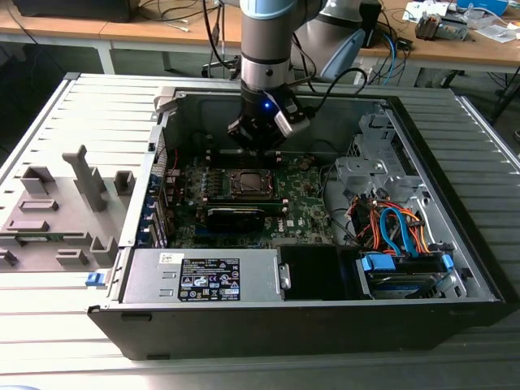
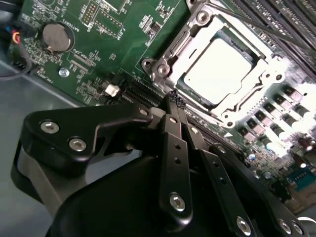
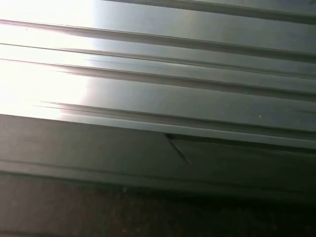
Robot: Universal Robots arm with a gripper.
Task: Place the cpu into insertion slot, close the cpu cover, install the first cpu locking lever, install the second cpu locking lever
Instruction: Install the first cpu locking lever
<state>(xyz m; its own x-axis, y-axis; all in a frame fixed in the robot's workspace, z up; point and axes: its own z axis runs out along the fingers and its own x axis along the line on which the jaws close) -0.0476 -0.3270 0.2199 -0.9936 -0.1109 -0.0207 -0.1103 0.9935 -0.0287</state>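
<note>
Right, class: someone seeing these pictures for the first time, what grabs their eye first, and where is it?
The open computer case on the slatted table, with the arm's gripper hanging above the green motherboard. In the second wrist view, the bright cpu sits in the insertion slot, the silvery frame around it.

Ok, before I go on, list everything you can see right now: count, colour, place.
computer case: one, black, open, on the ribbed grey table.
motherboard: one, green, on the case floor.
insertion slot: one, silvery rim, on the motherboard.
cpu: one, silvery, seated in the slot.
cpu cover: one, silvery frame, lying down around the cpu.
coin cell: one, silver, in a board holder.
power supply: one, grey, at the case's near wall.
cables: a bundle, orange and blue, at the exterior view's right.
grey fixtures: several, on the table at the exterior view's left.
end effector: one, black, fingertips together beside the slot.
</note>
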